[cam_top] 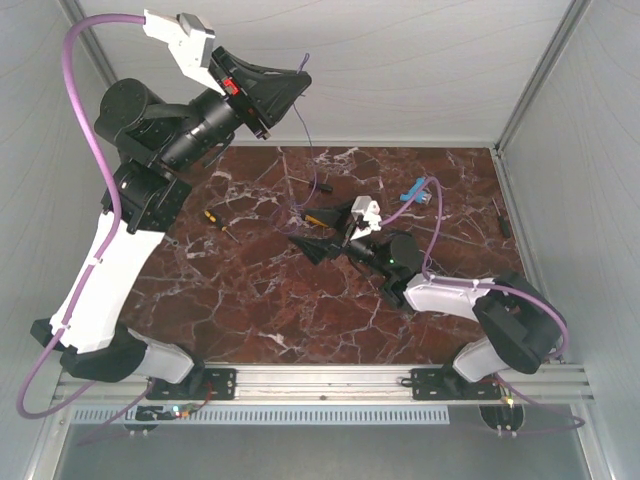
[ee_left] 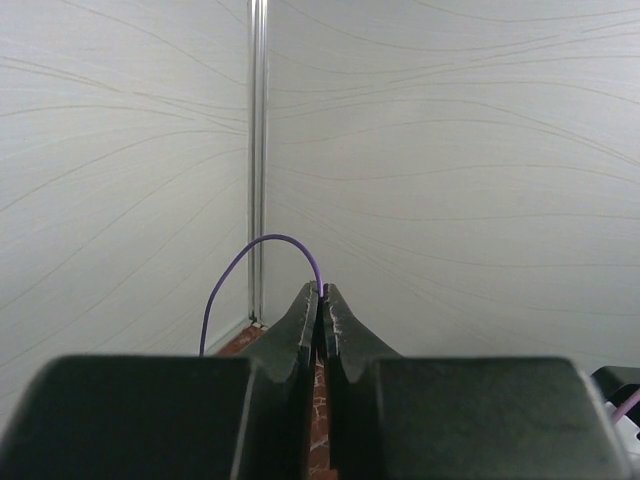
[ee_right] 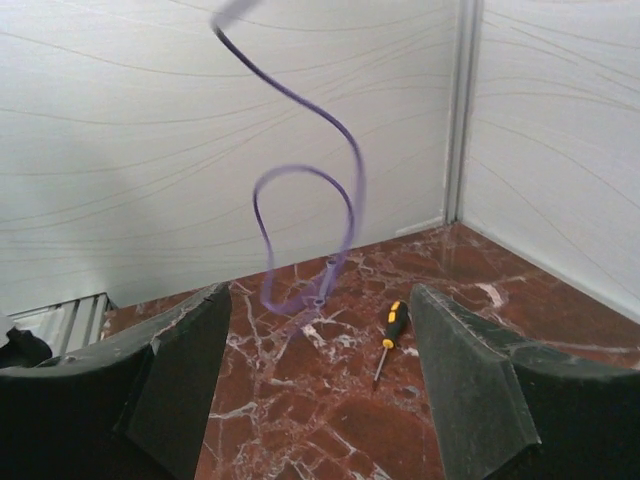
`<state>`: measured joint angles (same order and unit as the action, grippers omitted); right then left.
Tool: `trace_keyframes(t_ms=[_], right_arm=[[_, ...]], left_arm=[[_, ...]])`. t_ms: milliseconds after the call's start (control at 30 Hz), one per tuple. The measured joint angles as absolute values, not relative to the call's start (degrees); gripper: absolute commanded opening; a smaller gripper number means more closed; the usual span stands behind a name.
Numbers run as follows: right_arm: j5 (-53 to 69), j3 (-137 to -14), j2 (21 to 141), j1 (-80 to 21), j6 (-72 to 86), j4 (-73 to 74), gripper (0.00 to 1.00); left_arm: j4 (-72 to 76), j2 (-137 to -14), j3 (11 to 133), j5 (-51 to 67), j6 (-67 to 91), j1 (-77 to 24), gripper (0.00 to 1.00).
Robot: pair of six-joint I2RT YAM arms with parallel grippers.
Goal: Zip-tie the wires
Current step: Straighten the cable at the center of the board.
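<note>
White wall (ee_left: 450, 150) fills left wrist view; right wrist shows wires (ee_right: 354, 190) looping.

The left arm (cam_top: 95, 280) has a long glossy white shell link at eight o'clock in the overhead view. Above it come fat matte-black cylindrical joint housings (cam_top: 150, 130) and an angular white camera block (cam_top: 180, 40) at eleven o'clock, with a small red patch (cam_top: 230, 87) nearby. The left gripper (cam_top: 303, 66) is black, with two grainy wedge-shaped fingers (ee_left: 345, 335). A thick lilac cable (cam_top: 70, 85) runs along the arm's outer side. The right arm (cam_top: 445, 293), at four o'clock, repeats the scheme: white shell, round black joint (cam_top: 520, 325), slimmer lilac lead (cam_top: 436, 235), tiny green light (cam_top: 394, 262). The right gripper (ee_right: 320, 380) has broad dark wedge fingers (ee_right: 470, 385). Black screwed base brackets (cam_top: 210, 380) sit at six o'clock.
</note>
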<state>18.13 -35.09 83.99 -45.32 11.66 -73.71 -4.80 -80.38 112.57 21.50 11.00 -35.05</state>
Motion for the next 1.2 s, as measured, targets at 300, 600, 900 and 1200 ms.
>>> trace_keyframes(t_ms=[300, 600, 900, 1200], right_arm=[[23.6, -40.2, 84.4, -45.3, 11.9, -74.6, 0.06], [20.7, -40.8, 84.5, -45.4, 11.2, -70.6, 0.00], [5.2, -38.5, 61.4, -45.4, 15.2, -31.4, 0.00], [-12.4, -39.6, 36.7, -43.4, 34.0, 19.1, 0.00]], left_arm=[[-4.8, -80.2, 112.5, 21.1, 10.5, -35.7, 0.00], [-4.8, -79.9, 112.3, 19.6, 9.5, -36.4, 0.00], [-4.7, -80.8, 111.3, 15.7, 7.9, -38.3, 0.00], [-3.0, -92.4, 109.3, 13.9, 12.6, -38.3, 0.00]])
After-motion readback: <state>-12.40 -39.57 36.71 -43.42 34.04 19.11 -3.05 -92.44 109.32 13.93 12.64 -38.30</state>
